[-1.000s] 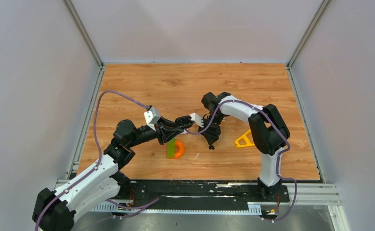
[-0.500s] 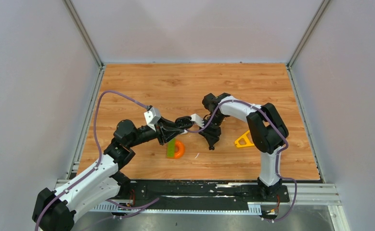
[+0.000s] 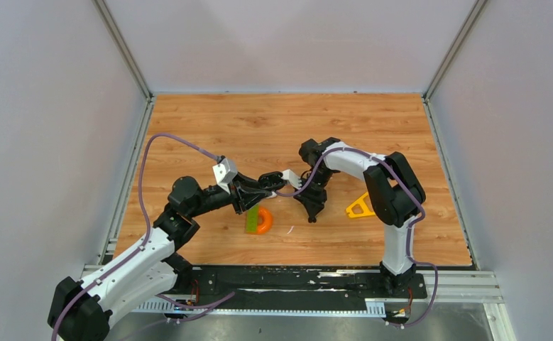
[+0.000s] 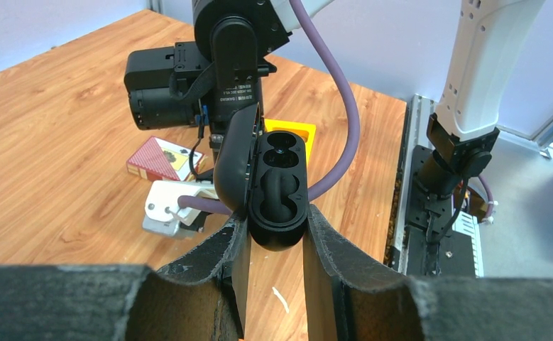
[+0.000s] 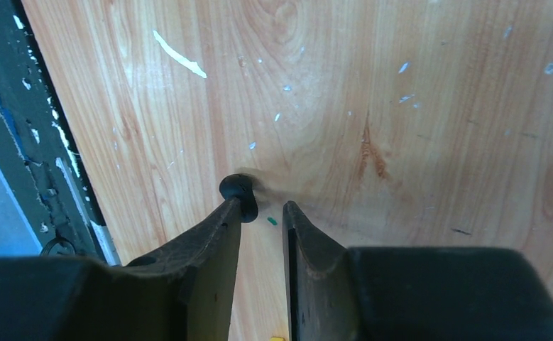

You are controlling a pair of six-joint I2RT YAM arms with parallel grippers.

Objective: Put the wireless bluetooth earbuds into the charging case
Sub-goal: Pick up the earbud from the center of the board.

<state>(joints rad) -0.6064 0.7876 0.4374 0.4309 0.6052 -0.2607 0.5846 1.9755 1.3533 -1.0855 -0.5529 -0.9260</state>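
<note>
Case (image 4: 280, 177) clamped in left gripper (image 4: 277, 219) | right gripper (image 5: 261, 210) slightly apart, empty, touching earbud (image 5: 236, 189) | scene near unchanged

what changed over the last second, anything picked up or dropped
Almost nothing. The right arm's elbow edged slightly leftward in the top view. The right gripper stays low, jaws apart, beside the small black knobby earbud on the wooden table. Nothing grabbed or released. The left gripper still clamps the open black charging case.
</note>
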